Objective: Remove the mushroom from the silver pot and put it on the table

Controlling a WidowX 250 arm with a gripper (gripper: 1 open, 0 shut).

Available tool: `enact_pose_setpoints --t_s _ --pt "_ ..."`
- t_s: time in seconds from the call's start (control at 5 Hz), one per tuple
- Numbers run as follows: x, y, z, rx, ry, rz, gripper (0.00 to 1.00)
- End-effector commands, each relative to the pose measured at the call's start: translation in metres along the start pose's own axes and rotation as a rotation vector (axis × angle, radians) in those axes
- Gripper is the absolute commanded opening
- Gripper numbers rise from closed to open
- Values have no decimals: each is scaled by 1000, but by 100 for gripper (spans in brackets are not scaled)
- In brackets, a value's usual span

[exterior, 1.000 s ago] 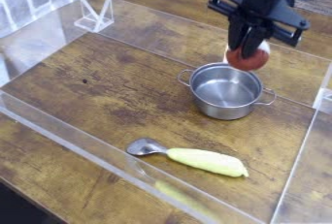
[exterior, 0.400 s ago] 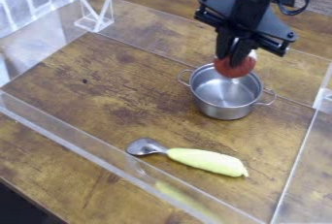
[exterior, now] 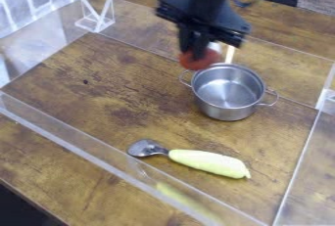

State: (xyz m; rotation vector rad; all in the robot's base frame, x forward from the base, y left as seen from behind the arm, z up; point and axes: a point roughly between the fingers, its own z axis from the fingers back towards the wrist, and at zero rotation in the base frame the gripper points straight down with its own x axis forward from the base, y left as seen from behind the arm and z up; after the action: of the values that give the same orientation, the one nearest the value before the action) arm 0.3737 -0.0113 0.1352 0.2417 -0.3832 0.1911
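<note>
Mushroom (exterior: 197, 60) is out of the silver pot (exterior: 229, 91) and hanging in my gripper (exterior: 197, 54), whose jaws are pinched tight on its reddish cap. A second ago I had it just above the pot's far rim; since then I've swung the arm across toward the left of the view, and now the mushroom sits beside the pot's upper-left edge, over bare wood instead of over the bowl. The pot itself hasn't shifted and looks empty, its shiny inside showing nothing but reflections.

So by my reckoning the removal half is finished, and what's left is the set-down. The patch of the table (exterior: 105, 83) under and to the left of the gripper is free, well apart from the yellow-handled spoon (exterior: 193, 158) lying near the front acrylic wall (exterior: 78, 142). I can't tell how far the mushroom's underside is from the planks; the gripper blurs and hides the stem. I'd bring it down gently a little farther from the pot, so that when I let go the rounded cap doesn't roll back against the pot's side handle (exterior: 186, 79).
</note>
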Motion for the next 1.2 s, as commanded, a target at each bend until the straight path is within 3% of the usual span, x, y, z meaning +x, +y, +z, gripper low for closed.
enact_pose_setpoints --t_s 0.0,0.4,0.8,1.0 --pt "5 48 6 -23 -69 57 0" --pt "-4 90 -27 -50 -9 94 0" --pt "-23 91 -33 -25 44 183 0" --pt "-24 100 -40 -28 65 193 0"
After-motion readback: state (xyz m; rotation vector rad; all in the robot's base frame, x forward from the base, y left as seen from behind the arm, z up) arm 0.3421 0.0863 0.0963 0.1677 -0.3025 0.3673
